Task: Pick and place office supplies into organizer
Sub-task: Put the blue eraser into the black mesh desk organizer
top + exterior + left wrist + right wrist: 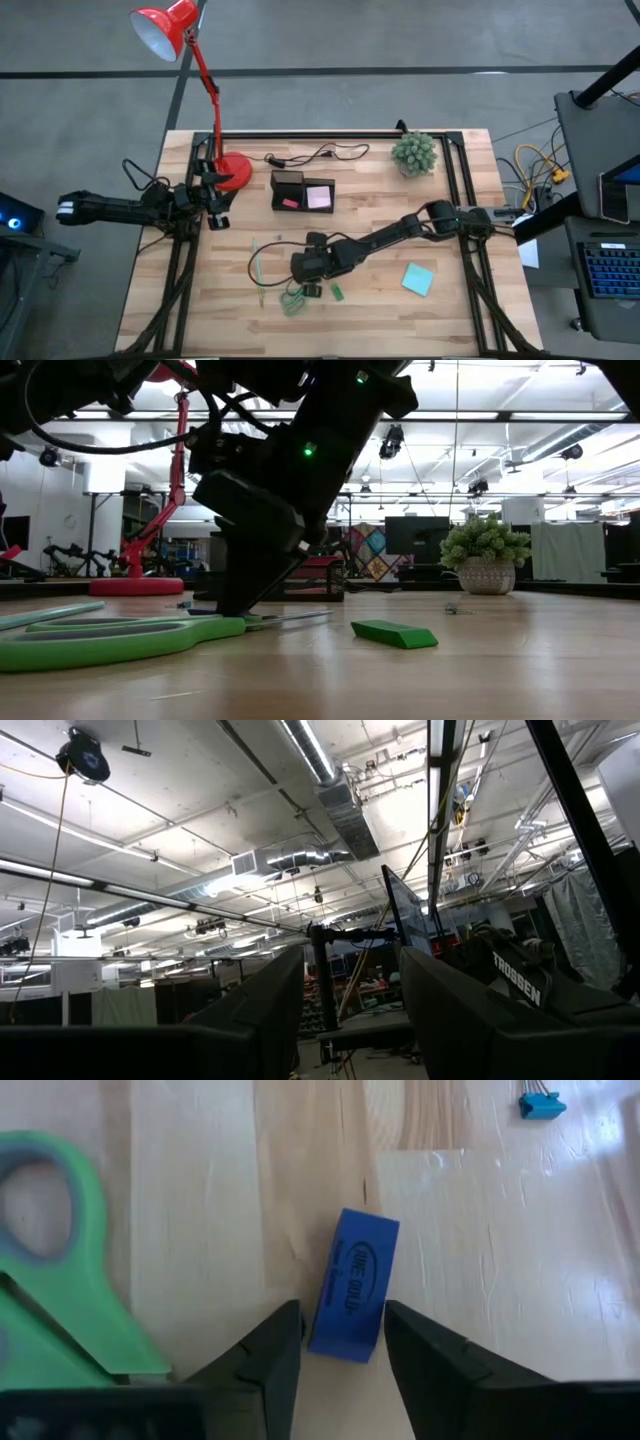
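The right gripper (342, 1342) is down on the light wooden slatted table (440, 320), toward the middle of the near edge; its two dark fingers (268, 1360) stand on either side of a small blue rectangular eraser with printed lettering (352, 1297), the near end of which lies between the tips; whether the pads already press on it cannot be told, so the grip is unsettled. Just beside the eraser lie the green-handled scissors (60, 1270), flat on the wood, blades pointing toward the gripper in the low view; a small green flat block (394, 633) rests near them, apart from the gripper; a thin green pencil (255, 268) lies a little toward the left edge; a tiny blue piece (541, 1104) sits farther off on the boards. A teal square sticky-note pad (418, 279) lies toward the near right corner, well apart from the rest. The small black rectangular organizer box (302, 190) stands near the middle of the far half, pink pads showing inside it. The left gripper (215, 196) waits at the left edge beside the red desk lamp's round base (233, 171), fingers spread and holding nothing; a potted green plant (414, 153) stands by the far right corner; a black cable (315, 155) runs along the far edge.
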You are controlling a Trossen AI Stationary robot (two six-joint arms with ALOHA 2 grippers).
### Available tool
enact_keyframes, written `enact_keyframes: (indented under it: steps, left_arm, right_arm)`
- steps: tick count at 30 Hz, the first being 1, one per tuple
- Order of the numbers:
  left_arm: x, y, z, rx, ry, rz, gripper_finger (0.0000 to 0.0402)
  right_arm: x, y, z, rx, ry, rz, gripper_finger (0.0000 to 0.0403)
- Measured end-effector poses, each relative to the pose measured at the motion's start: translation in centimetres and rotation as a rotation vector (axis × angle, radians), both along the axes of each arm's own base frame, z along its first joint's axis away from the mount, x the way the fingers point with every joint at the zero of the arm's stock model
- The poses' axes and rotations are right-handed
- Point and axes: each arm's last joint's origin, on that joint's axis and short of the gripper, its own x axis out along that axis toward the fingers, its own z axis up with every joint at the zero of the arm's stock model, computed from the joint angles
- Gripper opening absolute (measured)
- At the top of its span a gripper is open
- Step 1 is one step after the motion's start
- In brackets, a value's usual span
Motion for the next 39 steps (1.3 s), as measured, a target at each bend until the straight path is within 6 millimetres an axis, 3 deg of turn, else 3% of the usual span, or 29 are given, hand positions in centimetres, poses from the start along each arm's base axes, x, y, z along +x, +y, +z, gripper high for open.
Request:
enact_keyframes:
  steps: [8,21,39]
  left_arm:
    - [0.0,0.0,0.0,0.000,0.000,0.000,0.0155]
    - [0.0,0.0,0.0,0.000,0.000,0.000,0.0155]
    - [0.0,0.0,0.0,0.000,0.000,0.000,0.0155]
  right_arm:
    - [0.3,-0.8,0.0,-0.013,0.000,0.028,0.0146]
    - [0.5,-1.5,0.1,0.016,0.011,0.043,0.0049]
    - [0.4,-1.6,0.9,0.018,-0.007,0.041,0.0044]
